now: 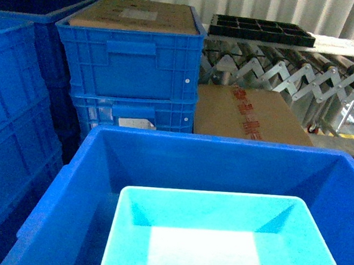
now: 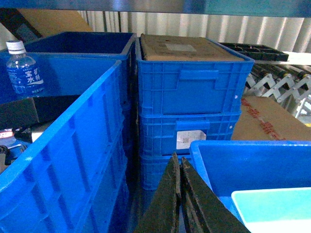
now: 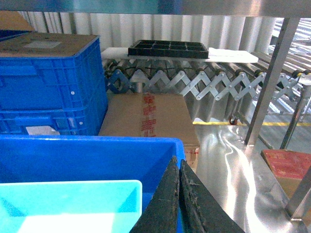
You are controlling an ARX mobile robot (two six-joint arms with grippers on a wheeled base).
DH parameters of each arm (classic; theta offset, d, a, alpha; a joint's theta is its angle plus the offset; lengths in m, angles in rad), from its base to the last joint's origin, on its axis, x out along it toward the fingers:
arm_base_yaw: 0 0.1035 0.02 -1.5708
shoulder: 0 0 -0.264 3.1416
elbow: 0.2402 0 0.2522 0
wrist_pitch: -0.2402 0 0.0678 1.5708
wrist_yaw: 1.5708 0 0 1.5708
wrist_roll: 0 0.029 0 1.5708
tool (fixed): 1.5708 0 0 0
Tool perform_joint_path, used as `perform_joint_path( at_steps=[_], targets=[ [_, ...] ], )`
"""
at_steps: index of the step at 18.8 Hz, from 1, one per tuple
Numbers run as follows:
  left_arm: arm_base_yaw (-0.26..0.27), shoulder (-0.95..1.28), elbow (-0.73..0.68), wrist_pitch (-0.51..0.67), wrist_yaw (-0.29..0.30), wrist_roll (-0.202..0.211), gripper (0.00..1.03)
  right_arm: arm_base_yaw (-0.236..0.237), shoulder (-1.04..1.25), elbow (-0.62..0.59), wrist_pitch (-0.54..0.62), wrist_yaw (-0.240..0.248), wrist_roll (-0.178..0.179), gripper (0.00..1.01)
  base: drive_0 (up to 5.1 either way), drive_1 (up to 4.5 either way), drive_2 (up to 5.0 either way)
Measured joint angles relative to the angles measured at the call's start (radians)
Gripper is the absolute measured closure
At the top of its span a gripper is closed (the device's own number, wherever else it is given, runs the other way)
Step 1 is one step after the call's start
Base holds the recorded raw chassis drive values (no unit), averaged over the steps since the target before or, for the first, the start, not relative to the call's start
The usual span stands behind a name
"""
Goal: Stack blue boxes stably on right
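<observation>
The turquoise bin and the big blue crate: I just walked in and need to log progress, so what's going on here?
The turquoise bin sits nested inside the larger royal-blue crate, so the stack looks made. Neither gripper holds anything: the left gripper and the right gripper both have their fingers pressed shut, just outside the crate's rim. Behind stand ribbed dark-blue crates topped with cardboard, a cardboard box and a roller conveyor.
</observation>
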Motion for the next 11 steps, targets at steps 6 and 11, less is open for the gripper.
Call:
perform_joint_path(
  at_steps=[6, 11],
  targets=[
    [0.0, -0.077, 0.0, -0.076, 0.0, 0.0, 1.01, 0.0, -0.08, 0.0, -0.081, 0.0, 0.0, 1.0, 0.0, 0.0, 0.0],
    [0.0, -0.108, 0.0, -0.104, 0.0, 0.0, 1.01, 0.0, -0.111, 0.0, -0.113, 0.0, 0.0, 1.0, 0.0, 0.0, 0.0]
  ],
)
